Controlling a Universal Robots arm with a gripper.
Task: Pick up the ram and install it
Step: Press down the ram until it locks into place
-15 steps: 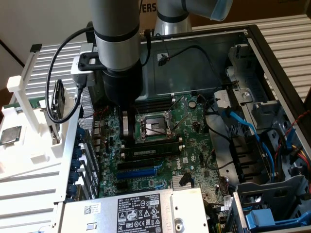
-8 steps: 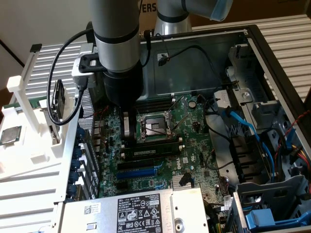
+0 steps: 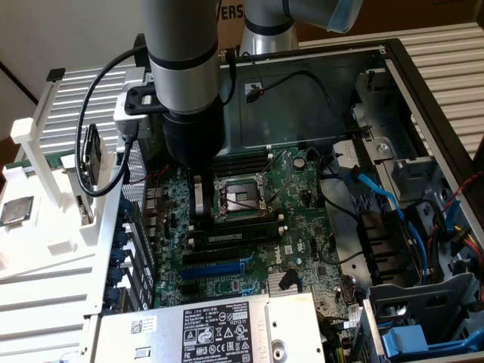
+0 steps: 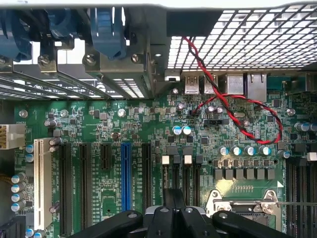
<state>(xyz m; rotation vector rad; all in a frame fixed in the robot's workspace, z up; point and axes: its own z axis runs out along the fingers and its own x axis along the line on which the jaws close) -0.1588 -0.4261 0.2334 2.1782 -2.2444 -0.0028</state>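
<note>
I'm over the open computer case (image 3: 423, 98), low above the motherboard (image 3: 302, 212); gripper (image 3: 199, 198) pinched shut beside the processor socket (image 3: 240, 198); the ram (image 3: 236, 228) probably sits in the slot just near of that socket; a half-seated stick could tilt; wrist view adds red-black wires (image 4: 233, 106).
</note>
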